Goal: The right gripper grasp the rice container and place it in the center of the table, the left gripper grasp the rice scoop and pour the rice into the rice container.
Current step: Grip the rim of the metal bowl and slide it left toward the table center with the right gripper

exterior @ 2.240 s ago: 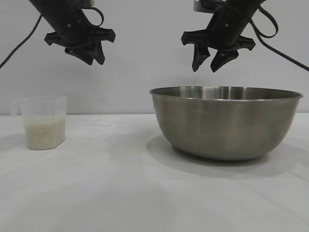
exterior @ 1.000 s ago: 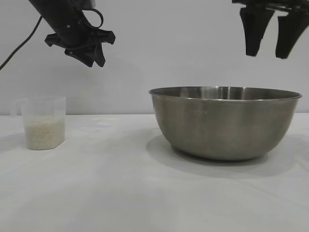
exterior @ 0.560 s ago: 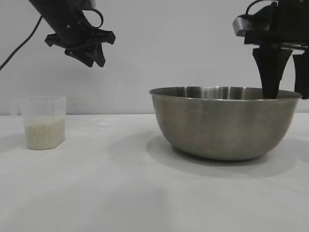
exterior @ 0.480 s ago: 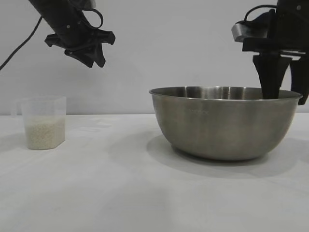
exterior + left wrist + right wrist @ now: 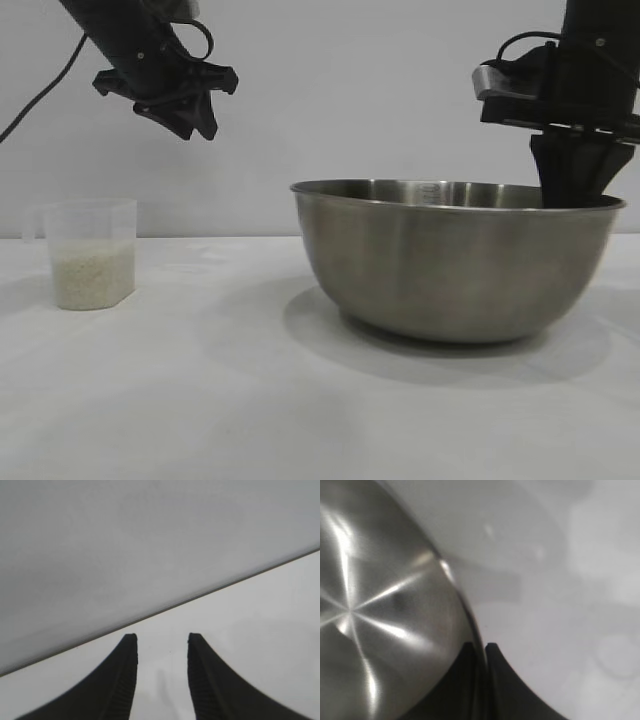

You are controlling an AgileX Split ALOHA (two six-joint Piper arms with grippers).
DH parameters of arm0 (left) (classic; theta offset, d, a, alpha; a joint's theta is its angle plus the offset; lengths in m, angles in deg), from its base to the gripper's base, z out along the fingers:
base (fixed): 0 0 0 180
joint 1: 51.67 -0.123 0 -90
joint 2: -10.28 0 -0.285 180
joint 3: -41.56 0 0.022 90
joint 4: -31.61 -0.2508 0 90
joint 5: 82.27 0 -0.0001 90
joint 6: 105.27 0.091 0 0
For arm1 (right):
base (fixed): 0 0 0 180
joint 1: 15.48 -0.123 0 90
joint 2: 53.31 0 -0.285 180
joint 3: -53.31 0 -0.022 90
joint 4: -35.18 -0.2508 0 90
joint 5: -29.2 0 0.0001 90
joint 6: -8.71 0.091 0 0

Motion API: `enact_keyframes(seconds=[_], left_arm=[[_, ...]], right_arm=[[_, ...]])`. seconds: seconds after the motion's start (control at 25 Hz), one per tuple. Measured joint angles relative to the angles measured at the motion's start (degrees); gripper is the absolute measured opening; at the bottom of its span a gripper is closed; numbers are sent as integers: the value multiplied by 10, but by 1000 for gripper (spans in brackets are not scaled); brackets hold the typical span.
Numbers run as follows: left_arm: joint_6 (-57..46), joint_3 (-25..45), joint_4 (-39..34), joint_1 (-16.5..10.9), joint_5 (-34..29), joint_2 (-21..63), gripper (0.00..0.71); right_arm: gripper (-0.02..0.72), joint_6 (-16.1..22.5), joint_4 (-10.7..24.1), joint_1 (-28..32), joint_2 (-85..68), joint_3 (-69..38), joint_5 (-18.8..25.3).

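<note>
Rice container: the large round stainless-steel mixing bowl with a thin flared rim (image 5: 455, 260) sits on the table in the right side of the exterior frame, its left edge just left of centre.
Right gripper: the black claw on the black right arm (image 5: 572, 190) comes down from the upper right of the exterior frame onto the bowl's right-hand rim; in the right wrist view its two fingers (image 5: 479, 650) are pinched narrow on the thin rim (image 5: 462, 605), one inside the bowl and one outside.
Rice scoop: the small translucent whitish plastic measuring cup with straight walls (image 5: 90, 252) stands upright at the left edge of the exterior frame, well apart from the bowl.
Rice: an off-white mass of grains (image 5: 92, 278) fills the lower part of the cup.
Left gripper: the matching black claw (image 5: 190, 115) hangs in the upper left of the exterior frame, above the cup and clear of it, fingers (image 5: 122, 680) narrowly parted and holding nothing.
Table: the flat plain white tabletop (image 5: 220, 400) fills the lower half of the exterior frame.
</note>
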State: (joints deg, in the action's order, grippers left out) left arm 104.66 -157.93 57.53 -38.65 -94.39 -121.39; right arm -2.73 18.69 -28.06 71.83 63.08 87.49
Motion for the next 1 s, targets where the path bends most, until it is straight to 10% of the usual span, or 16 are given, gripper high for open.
enact_keyframes(seconds=[0.6, 0.88, 1.0], left_arm=[[0, 0, 0, 0, -4, 0, 199], [0, 0, -1, 0, -6, 0, 199], [0, 0, -1, 0, -8, 0, 199]], right_arm=[[0, 0, -31, -23, 25, 16, -15], [454, -16, -17, -23, 23, 41, 10], [491, -17, 8, -23, -14, 42, 23]])
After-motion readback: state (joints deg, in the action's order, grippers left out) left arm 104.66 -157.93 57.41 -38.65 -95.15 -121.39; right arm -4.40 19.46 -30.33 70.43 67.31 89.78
